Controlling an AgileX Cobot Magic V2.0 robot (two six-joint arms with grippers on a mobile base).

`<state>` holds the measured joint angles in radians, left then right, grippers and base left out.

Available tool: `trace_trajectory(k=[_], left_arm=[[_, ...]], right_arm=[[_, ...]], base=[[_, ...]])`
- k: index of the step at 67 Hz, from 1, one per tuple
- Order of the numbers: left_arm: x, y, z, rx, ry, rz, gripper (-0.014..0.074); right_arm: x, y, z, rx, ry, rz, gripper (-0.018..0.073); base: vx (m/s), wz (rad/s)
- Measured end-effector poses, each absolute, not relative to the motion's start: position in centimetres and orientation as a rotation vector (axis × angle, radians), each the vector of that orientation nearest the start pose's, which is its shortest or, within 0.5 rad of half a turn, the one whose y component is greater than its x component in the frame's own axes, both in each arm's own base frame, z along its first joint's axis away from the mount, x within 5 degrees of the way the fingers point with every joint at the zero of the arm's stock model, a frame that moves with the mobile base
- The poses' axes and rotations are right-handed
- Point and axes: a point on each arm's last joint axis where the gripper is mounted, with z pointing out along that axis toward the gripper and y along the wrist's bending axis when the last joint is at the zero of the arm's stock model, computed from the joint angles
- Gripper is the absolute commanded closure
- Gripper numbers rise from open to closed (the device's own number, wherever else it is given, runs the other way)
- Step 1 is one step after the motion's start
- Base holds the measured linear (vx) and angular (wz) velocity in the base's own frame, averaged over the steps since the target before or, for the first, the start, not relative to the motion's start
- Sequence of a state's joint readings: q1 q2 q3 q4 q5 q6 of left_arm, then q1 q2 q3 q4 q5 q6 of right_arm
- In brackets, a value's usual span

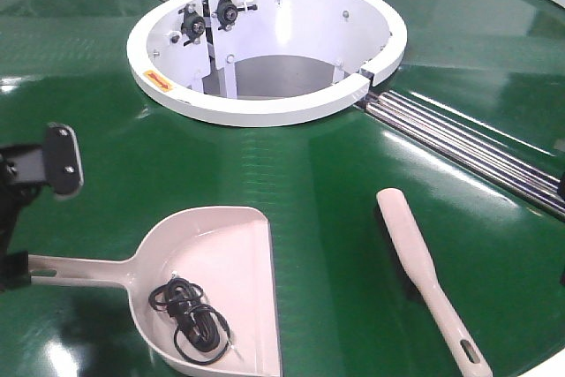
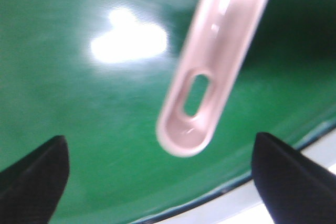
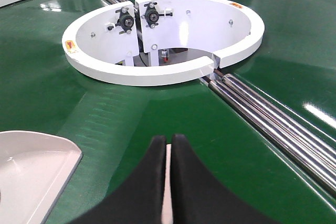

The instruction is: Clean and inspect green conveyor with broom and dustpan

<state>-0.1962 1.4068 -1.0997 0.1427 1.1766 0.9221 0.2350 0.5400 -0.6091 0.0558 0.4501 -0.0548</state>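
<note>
I saw dustpan [image 1: 207, 275] on conveyor [image 1: 335, 183], black cord [image 1: 190, 320] inside; left gripper [image 2: 157, 182] spread wide, short of its handle. Right gripper [image 3: 168, 153] shut, empty; broom [image 1: 424, 275] right of dustpan.

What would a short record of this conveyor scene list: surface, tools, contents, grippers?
surface: glossy dark green conveyor belt, white ring hub, silver metal rollers
scoop: pale beige-pink plastic dustpan, flat on belt, lower left
contents: coiled black cable inside dustpan
brush: narrow pale beige-pink broom, right of dustpan, apart from it
left gripper: open, at dustpan handle end
right gripper: shut
</note>
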Motion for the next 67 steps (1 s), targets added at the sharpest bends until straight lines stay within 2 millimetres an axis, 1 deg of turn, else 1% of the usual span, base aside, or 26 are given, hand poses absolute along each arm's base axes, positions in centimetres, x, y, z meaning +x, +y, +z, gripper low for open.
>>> trace_trajectory(k=[6, 14, 19, 20, 24, 26, 30, 34, 41, 47, 53, 56, 60, 64, 67], left_arm=[[24.2, -3.6, 31.1, 1.488, 2.455, 0.335, 0.007], [22.7, -3.4, 34.2, 1.28, 2.322, 0.385, 0.0222], [21.9, -3.3, 35.9, 1.096, 2.254, 0.38, 0.0369], [21.8, -3.2, 36.2, 1.059, 2.245, 0.373, 0.0412], [21.2, -3.3, 37.5, 0.859, 2.202, 0.314, 0.0561], [20.9, -3.3, 38.0, 0.763, 2.181, 0.277, 0.062], [20.3, -3.2, 39.0, 0.606, 2.143, 0.215, 0.0622], [19.5, -3.0, 40.0, 0.492, 2.102, 0.163, 0.0621], [18.0, -2.9, 41.2, 0.376, 2.007, 0.094, 0.0621], [16.4, -2.8, 41.4, 0.332, 1.902, 0.034, 0.0621], [14.2, -2.8, 40.0, 0.289, 1.821, -0.044, 0.0621], [13.1, -2.7, 38.9, 0.268, 1.803, -0.084, 0.0621], [11.9, -2.6, 37.2, 0.243, 1.789, -0.13, 0.0621], [11.0, -2.5, 35.4, 0.231, 1.793, -0.149, 0.0621], [10.3, -2.4, 34.4, 0.224, 1.781, -0.155, 0.0621]], right_arm=[[10.5, 2.8, 33.5, -0.24, 1.855, 0.182, 0.0569], [10.5, 2.8, 33.5, -0.24, 1.856, 0.182, 0.0569], [10.5, 2.8, 33.5, -0.24, 1.856, 0.182, 0.0569], [10.5, 2.8, 33.5, -0.24, 1.856, 0.182, 0.0569], [10.5, 2.8, 33.5, -0.24, 1.856, 0.182, 0.0569], [10.5, 2.8, 33.5, -0.24, 1.856, 0.182, 0.0569], [10.5, 2.8, 33.6, -0.24, 1.854, 0.182, 0.0569], [10.6, 2.8, 33.7, -0.239, 1.843, 0.182, 0.0569], [10.7, 2.8, 34.0, -0.236, 1.796, 0.18, 0.0569], [10.8, 2.8, 34.2, -0.263, 1.757, 0.154, 0.0569], [11.0, 2.8, 33.5, -0.3, 1.734, 0.117, 0.0569], [11.2, 2.8, 32.5, -0.304, 1.742, 0.113, 0.0569], [11.3, 2.8, 30.6, -0.304, 1.768, 0.113, 0.0569], [11.4, 2.8, 28.8, -0.302, 1.788, 0.113, 0.0569], [11.4, 2.8, 27.7, -0.301, 1.793, 0.111, 0.0569]], base=[[0.0, 0.0], [0.0, 0.0], [0.0, 0.0], [0.0, 0.0], [0.0, 0.0], [0.0, 0.0], [0.0, 0.0], [0.0, 0.0], [0.0, 0.0], [0.0, 0.0], [0.0, 0.0], [0.0, 0.0], [0.0, 0.0], [0.0, 0.0], [0.0, 0.0]])
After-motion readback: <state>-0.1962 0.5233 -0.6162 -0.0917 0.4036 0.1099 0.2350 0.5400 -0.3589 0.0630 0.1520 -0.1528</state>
